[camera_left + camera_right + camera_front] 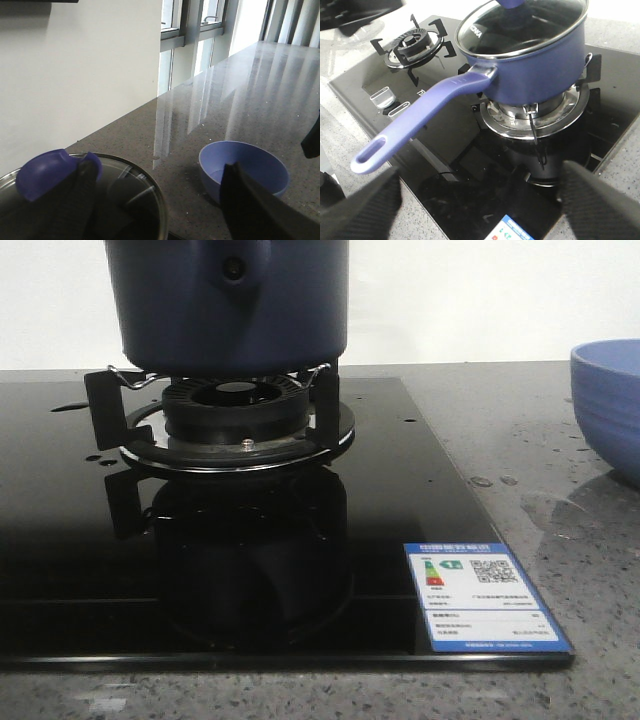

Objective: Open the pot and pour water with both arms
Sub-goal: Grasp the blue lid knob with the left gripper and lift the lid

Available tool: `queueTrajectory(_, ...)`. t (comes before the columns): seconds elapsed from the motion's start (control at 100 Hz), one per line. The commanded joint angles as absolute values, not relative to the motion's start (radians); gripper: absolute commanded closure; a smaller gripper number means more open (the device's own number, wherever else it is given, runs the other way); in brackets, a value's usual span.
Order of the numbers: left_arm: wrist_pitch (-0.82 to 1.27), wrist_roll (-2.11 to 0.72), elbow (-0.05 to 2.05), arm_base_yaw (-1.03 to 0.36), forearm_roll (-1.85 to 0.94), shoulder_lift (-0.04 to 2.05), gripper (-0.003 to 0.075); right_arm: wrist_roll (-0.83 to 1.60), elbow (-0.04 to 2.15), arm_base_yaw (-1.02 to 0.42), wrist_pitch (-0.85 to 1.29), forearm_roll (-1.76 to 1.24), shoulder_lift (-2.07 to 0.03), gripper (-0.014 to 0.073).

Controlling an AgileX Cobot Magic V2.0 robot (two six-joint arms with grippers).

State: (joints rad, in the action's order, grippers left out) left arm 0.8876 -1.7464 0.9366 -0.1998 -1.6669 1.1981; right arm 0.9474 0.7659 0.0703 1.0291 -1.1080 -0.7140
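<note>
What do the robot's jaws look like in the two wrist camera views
Only the fingertips show. In the left wrist view they are black, matte and broad, with a faintly woven-looking surface. In the right wrist view the pads are the same: dark, textured, with rounded edges. No cables, markings or arm links are in view, and the front view shows no arm at all.

obstacles: dark navy-blue round pot (230,305) on black burner grate (232,410), periwinkle-blue bowl (608,405) right | free: grey speckled stone surface (500,430) between them

Navy pot (228,302) upright on burner; lid on
</note>
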Motion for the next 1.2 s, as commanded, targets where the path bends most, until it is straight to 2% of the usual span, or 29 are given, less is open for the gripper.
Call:
queueTrajectory(0.0,0.922,-1.776,1.006,-0.197,-1.725,1.229,0.0258,0.965,0.800,0.074,0.999,-1.176,-0.715,-0.0024)
queueTrajectory(0.12,0.920,-1.832,1.054,-0.197,-1.727,1.298,0.0252,0.965,0.800,0.074,1.001,-1.176,-0.709,-0.0024)
queueTrajectory(0.34,0.876,-1.837,1.128,-0.197,-1.727,1.397,0.0167,0.965,0.800,0.074,0.986,-1.172,-0.691,-0.0024)
queueTrajectory(1.089,0.884,-1.882,1.217,-0.197,-1.783,1.604,0.0169,0.965,0.800,0.074,0.940,-1.170,-0.691,-0.0024)
queueTrajectory(1.189,0.900,-1.882,1.217,-0.197,-1.787,1.607,0.0192,0.965,0.800,0.074,0.929,-1.170,-0.691,-0.0024)
